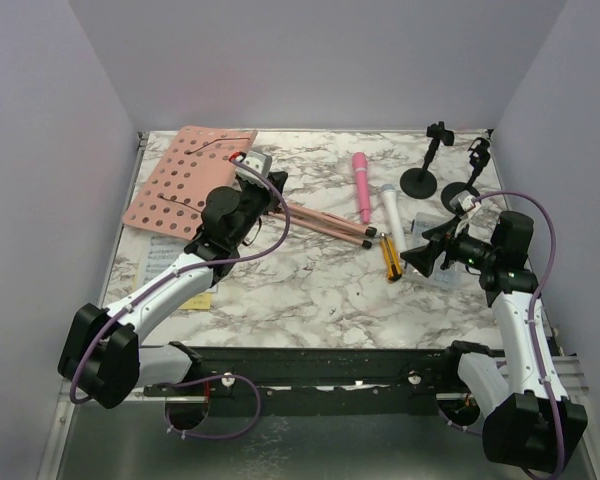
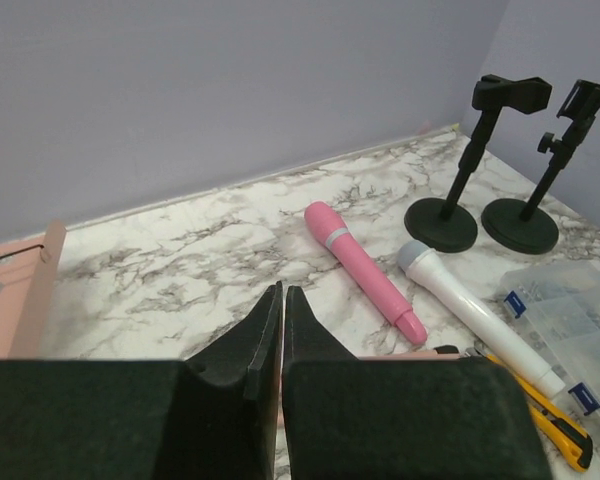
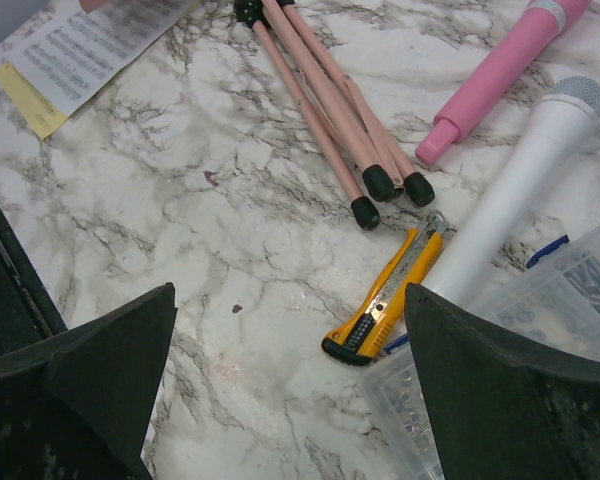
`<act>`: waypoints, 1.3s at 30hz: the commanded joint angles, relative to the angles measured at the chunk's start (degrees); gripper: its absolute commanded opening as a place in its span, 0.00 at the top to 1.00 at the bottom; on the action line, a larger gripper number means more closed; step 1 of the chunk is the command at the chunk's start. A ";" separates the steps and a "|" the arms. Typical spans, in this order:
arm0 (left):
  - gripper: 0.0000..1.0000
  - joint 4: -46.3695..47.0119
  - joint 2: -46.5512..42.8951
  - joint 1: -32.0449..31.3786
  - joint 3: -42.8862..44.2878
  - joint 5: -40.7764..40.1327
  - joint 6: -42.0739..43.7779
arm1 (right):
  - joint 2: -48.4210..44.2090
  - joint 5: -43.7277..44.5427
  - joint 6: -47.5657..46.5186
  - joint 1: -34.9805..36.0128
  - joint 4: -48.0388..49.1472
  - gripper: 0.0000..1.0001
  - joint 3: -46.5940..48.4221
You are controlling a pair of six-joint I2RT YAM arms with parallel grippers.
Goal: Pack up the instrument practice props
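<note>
The pink perforated rack point(image 1: 180, 180) lies flat far left, its pink tripod point(image 1: 325, 222) folded rightward. Sheet-music pages point(image 1: 155, 255) lie nearer. Pink microphone point(image 1: 362, 187) and white microphone point(image 1: 393, 215) lie centre. Two black mounts point(image 1: 423, 165) stand upright far right.

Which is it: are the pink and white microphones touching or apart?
Apart. The right wrist view shows bare marble between the pink microphone and the white microphone.

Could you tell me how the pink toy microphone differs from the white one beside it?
The pink microphone is pink throughout with a silver band; the white microphone has a grey head. The pink one's tail ends by the tripod feet; the white one's reaches the clear box. Both lie flat, nearly parallel.
</note>
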 commanded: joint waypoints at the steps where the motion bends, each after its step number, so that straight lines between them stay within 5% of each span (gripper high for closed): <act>1: 0.93 -5.50 -2.68 0.59 -1.47 4.82 -4.30 | 0.16 -0.20 -0.76 -0.38 0.29 0.01 -0.99; 8: 0.77 -15.35 -8.03 0.94 -2.66 8.64 -5.20 | 0.70 -0.37 -1.22 -0.39 0.18 0.01 -1.13; 17: 0.25 -33.86 -16.83 1.00 -1.67 3.21 0.86 | 4.35 -3.92 -5.11 -0.32 -2.17 0.00 -0.17; 22: 0.04 -37.32 -20.86 1.03 -4.97 -2.85 4.08 | 11.98 -5.93 -12.02 0.47 -8.99 0.00 4.14; 39: 0.01 -43.50 -20.22 1.30 -5.86 -15.90 8.34 | 49.78 18.00 -29.02 25.84 -18.12 0.00 42.65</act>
